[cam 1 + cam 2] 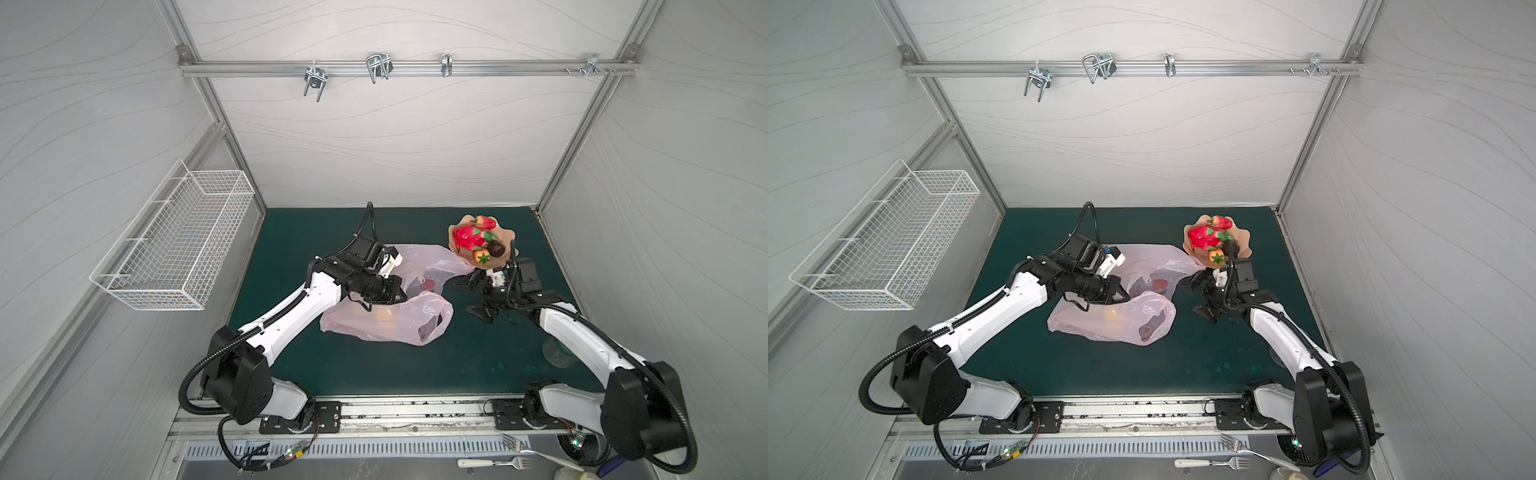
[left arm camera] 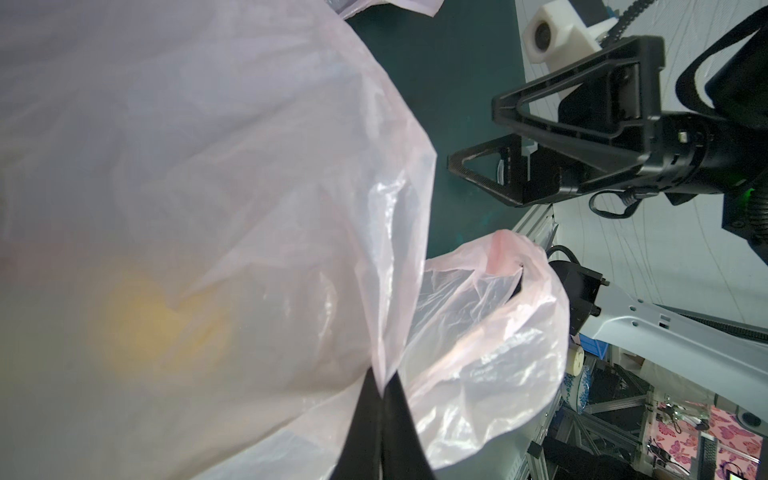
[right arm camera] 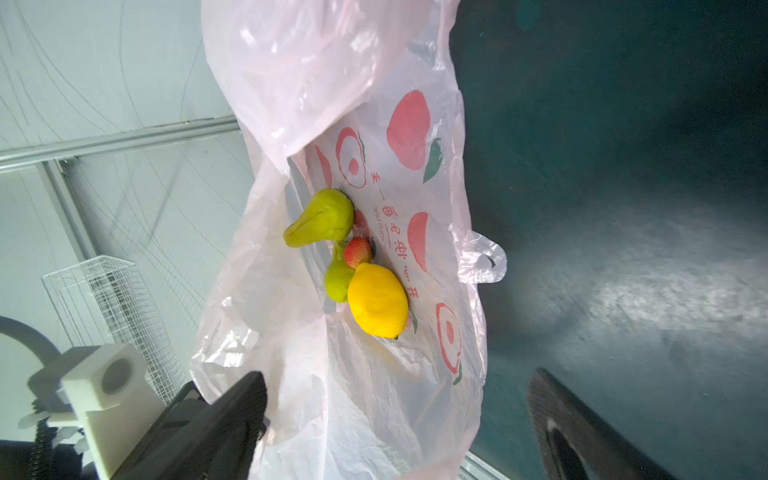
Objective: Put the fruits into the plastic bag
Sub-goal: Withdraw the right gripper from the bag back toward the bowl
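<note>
Loading is partway through, by my reading: some fruit is in the bag and more waits on the plate.

In both top views I see the bag (image 1: pixel 399 328) lying crumpled in the middle of the mat (image 1: pixel 291 232), its mouth turned toward the right arm. My left gripper (image 1: pixel 400 296) reaches over the bag's upper layer, with the arm stretched forward and low. My right gripper (image 1: pixel 471 297) hangs just beside the mouth, elbow bent, jaws wide apart and empty. The plate (image 1: pixel 508 240) lies just behind it, carrying a dragon fruit (image 1: pixel 467 237), two strawberries (image 1: pixel 486 222) and a dark round fruit (image 1: pixel 496 249).

From the left wrist, the fingertips (image 2: pixel 361 419) are pressed together on a fold of the bag's rim, holding that layer up.

From the right wrist, I look straight into the open mouth. A lemon (image 3: pixel 377 300), two pears (image 3: pixel 322 220) and one strawberry (image 3: pixel 357 251) rest inside on the lower layer.

Next, I judge, the right arm must turn to the plate and pinch one fruit there. Meanwhile the left should hold the mouth open, because the thin film could sag shut.
</note>
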`<state>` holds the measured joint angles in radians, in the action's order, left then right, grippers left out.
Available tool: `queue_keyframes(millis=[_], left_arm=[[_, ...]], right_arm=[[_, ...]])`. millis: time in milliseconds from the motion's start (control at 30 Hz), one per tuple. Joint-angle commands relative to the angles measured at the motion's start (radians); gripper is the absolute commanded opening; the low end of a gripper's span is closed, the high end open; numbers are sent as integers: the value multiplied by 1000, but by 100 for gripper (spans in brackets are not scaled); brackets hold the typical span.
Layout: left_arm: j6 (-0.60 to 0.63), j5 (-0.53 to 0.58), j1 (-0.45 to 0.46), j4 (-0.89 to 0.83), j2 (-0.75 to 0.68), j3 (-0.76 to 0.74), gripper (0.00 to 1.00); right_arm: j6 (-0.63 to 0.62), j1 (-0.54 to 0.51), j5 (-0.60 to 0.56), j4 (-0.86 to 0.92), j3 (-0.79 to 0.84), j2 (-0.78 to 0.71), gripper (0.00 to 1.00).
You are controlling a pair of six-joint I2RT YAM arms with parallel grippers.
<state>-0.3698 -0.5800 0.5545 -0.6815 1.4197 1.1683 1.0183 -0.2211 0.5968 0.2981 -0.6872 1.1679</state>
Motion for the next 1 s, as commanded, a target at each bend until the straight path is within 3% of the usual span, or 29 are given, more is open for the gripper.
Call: queue_keyframes(millis=[0,300,967], left_arm=[[14,-8,3,26,-6,7,0],[15,-6,3,19,-10,10,0],[16,-3,2,7,-12,14,0]], right_arm=[[-69,46,25,104,-7,-24,99],[-226,128,-32,242,-125,23,99],[-515,151,-389,406,-545,278,96]])
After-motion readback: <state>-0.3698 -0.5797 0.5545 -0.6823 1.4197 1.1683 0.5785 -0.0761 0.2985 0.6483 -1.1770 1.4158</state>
